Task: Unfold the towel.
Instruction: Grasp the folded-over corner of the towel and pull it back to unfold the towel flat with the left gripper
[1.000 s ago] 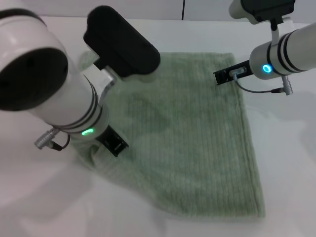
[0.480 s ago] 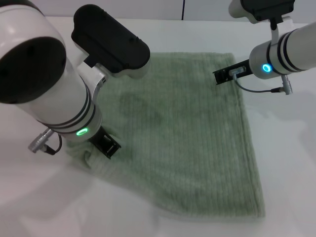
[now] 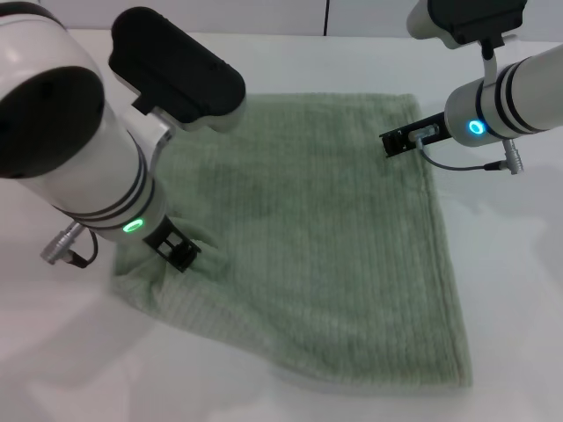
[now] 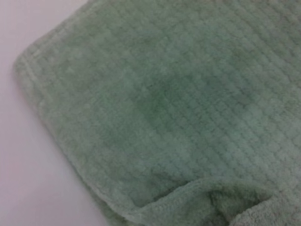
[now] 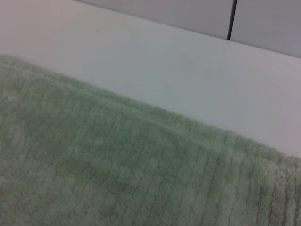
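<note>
The pale green ribbed towel (image 3: 334, 246) lies spread over the white table, close to flat. Its near-left corner is bunched and lifted. My left gripper (image 3: 174, 250) is at that corner, opening on the cloth, and the towel puckers around it. In the left wrist view the towel (image 4: 164, 103) fills the picture, with a raised fold at one edge. My right gripper (image 3: 403, 139) pinches the towel's far-right corner, at the hem. The right wrist view shows the towel's hemmed edge (image 5: 117, 165) against the table.
The white table (image 3: 510, 290) runs all around the towel, with bare room to the left, right and front. A wall with a dark vertical seam (image 3: 326, 16) stands behind the table.
My left arm has moved left and slightly toward me, pulling the near-left corner outward and widening the towel. The right arm has stayed in place.
</note>
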Tool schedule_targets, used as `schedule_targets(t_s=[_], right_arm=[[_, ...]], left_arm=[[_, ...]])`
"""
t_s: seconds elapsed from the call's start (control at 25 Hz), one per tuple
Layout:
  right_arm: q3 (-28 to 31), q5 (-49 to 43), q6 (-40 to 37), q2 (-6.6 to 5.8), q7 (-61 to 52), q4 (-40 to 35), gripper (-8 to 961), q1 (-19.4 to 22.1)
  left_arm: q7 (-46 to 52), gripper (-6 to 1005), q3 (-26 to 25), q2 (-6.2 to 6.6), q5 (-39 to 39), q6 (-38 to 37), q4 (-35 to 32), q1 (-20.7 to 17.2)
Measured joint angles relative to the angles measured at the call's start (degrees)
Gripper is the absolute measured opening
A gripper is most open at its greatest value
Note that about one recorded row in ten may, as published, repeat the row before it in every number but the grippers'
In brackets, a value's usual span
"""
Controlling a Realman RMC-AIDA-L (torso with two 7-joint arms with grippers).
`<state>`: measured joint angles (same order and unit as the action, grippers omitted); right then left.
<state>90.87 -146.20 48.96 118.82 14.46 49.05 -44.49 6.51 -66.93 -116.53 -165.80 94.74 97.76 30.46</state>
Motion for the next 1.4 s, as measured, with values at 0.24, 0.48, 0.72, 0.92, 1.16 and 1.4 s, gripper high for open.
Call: schedule_targets(t_s=[0.24,0.48,0.72,0.92,1.16,1.4], right_arm=[[-0.08,0.05,0.51,0.00,0.43,0.04,23,-0.25],[-0.09,0.05,1.16,0.01,0.52,0.24,24,-0.65],[-0.01,0.13,1.19,0.00,1.96,1.00,25,-0.37],[0.19,0.14,1.04,0.00,2.58,1.05,25,-0.12],[0.71,0.22,0.39,0.00,3.54,1.05,26,-0.01],[0.71,0.22,0.21,0.00,3.61,1.05,27,0.02]], left_arm=[[0.23,385,-0.50,0.66,-0.06,1.75,-0.08,-0.44],[2.32,421,1.00,0.24,-0.07,6.09,0.62,-0.11],[6.96,456,3.46,1.01,-0.06,7.74,0.19,0.38],[10.15,493,4.76,2.64,-0.05,9.44,-0.02,-0.35],[16.30,493,8.06,5.90,-0.04,10.38,4.18,0.56],[13.28,493,6.18,3.36,0.00,8.17,5.34,6.62]])
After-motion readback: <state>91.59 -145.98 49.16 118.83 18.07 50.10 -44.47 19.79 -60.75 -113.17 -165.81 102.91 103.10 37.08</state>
